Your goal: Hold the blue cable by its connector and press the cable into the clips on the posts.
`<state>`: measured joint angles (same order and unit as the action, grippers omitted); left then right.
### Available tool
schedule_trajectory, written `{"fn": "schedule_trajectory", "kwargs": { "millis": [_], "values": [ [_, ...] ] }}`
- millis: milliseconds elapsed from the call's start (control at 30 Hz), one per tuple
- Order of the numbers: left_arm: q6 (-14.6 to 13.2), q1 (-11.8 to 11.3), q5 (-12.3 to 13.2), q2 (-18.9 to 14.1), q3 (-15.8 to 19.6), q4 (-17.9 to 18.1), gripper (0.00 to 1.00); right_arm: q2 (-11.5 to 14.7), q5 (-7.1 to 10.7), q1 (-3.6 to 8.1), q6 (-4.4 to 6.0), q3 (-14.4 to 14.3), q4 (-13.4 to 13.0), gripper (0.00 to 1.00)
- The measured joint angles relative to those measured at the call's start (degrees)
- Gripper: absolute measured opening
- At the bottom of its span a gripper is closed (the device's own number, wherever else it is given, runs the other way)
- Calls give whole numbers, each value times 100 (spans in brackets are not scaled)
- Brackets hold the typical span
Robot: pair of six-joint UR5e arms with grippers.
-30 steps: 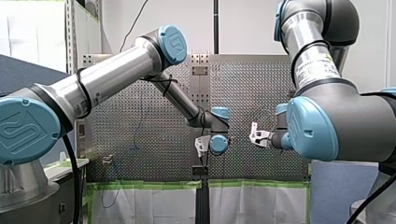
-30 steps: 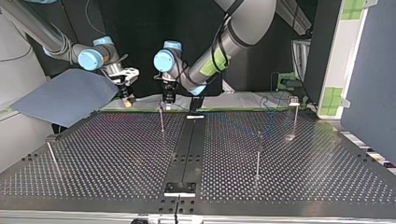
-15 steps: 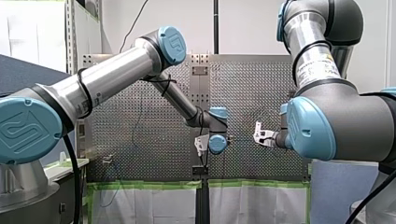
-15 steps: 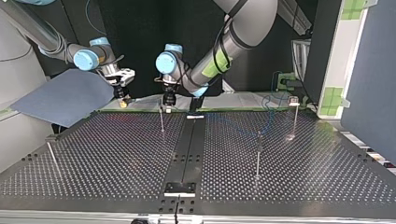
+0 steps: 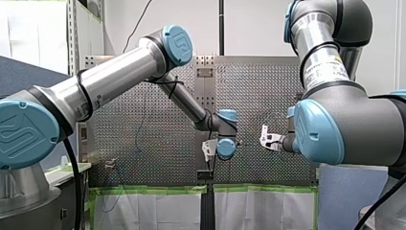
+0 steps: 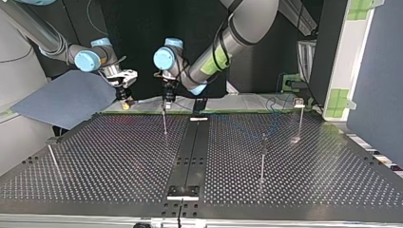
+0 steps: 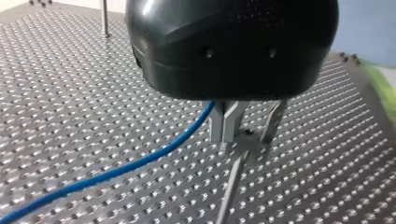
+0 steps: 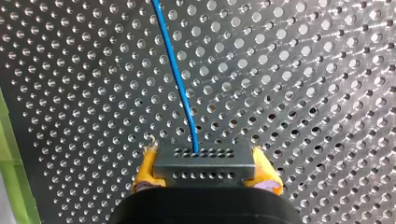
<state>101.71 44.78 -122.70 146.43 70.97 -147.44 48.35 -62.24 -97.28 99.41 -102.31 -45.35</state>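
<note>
In the left wrist view my left gripper (image 7: 227, 138) is shut on the blue cable (image 7: 140, 161), which trails away over the perforated table. Its metal fingers (image 7: 218, 125) hang just above the clip of a thin post (image 7: 232, 184). In the top view that left gripper (image 6: 166, 99) stands over the same post (image 6: 164, 122). My right gripper (image 8: 205, 179) has its yellow pads (image 8: 145, 170) shut on the dark connector block (image 8: 204, 162), and the blue cable (image 8: 175, 74) runs ahead from it. In the top view my right gripper (image 6: 124, 102) is beside the left one.
More posts stand on the table at the top view's right (image 6: 262, 156), far right (image 6: 299, 118) and left (image 6: 51, 159). A blue sheet (image 6: 66, 97) lies beyond the table's far left corner. A black rail (image 6: 190, 156) runs down the table's middle.
My left gripper has shifted slightly toward the top view's left, ending over the post. My right gripper drew back a little toward the left a second ago and has held still since.
</note>
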Motion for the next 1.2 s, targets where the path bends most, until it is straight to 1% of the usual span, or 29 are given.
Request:
{"fn": "schedule_trajectory", "kwargs": {
  "millis": [100,233,400,500,667,733,800,933,1100,1200],
  "values": [
    [39,35,-41,-3,1,-114,2,-3,0,1,1,0,4,0],
    [129,80,-166,1,1,-225,2,-4,0,1,-7,-2,11,0],
    [193,101,-200,40,2,-180,2,-4,21,-19,-20,-2,16,0],
    [208,62,-149,129,2,-86,2,-5,37,-29,-24,-3,16,0],
    [291,-24,43,205,2,71,2,-6,43,-30,-25,-3,11,0],
    [291,-98,112,210,2,117,2,-5,44,-31,-25,-3,9,0],
    [253,-175,146,211,2,141,2,-5,45,-29,-25,-2,9,0],
    [60,-342,177,212,2,160,2,-8,44,-18,-27,-1,8,0],
    [-68,-442,251,213,2,167,2,-9,48,-8,-33,-1,8,0],
    [-85,-480,375,213,2,169,2,-8,47,-5,-33,1,8,0]
  ]
}}
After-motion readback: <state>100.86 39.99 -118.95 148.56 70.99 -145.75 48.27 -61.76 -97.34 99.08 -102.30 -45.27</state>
